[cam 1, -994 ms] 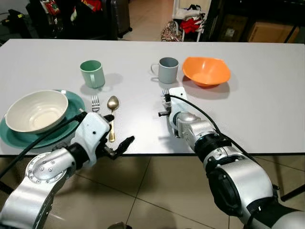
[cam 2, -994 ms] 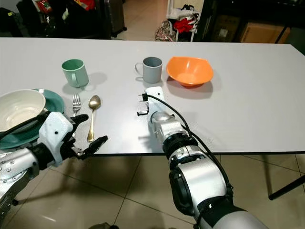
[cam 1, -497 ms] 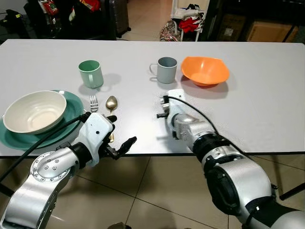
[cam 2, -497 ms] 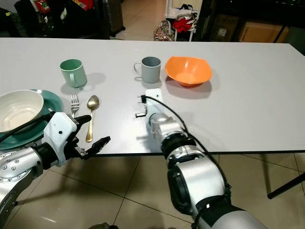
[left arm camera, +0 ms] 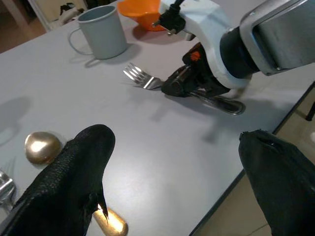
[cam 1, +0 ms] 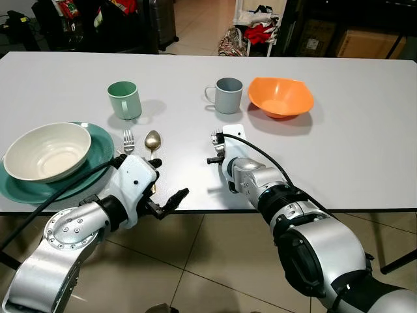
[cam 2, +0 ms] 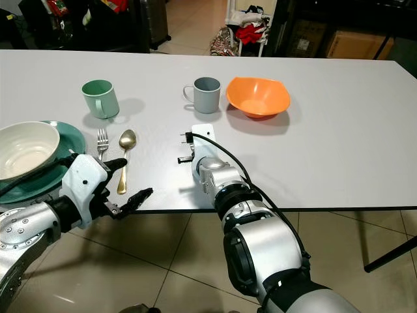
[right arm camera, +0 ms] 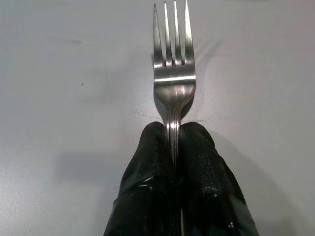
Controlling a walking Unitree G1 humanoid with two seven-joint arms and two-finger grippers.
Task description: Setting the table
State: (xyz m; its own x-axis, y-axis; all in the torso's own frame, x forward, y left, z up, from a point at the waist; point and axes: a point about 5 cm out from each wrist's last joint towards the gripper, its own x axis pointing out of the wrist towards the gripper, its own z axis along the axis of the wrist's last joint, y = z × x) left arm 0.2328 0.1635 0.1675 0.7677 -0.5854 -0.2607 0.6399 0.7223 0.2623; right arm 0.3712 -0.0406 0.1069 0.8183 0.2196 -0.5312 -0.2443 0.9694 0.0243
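Observation:
My right gripper (right arm camera: 172, 135) is shut on the handle of a silver fork (right arm camera: 173, 64), held low over the white table (cam 1: 352, 150) in front of the grey mug (cam 1: 228, 95); its tines (left arm camera: 140, 77) point towards the mug. My left gripper (cam 1: 166, 180) hangs open at the table's front edge, next to the gold spoon (cam 1: 153, 140), with nothing between its fingers (left arm camera: 74, 167). A second fork (cam 1: 129, 140) lies beside the spoon. A cream bowl (cam 1: 47, 151) sits on a teal plate (cam 1: 101, 140) at the left.
A green mug (cam 1: 124, 100) stands behind the spoon and second fork. An orange bowl (cam 1: 280, 96) sits to the right of the grey mug. Bags and dark furniture (cam 1: 254, 32) stand beyond the table's far edge.
My right gripper has slid a little to the left across the table with the fork in it. The left gripper has barely moved.

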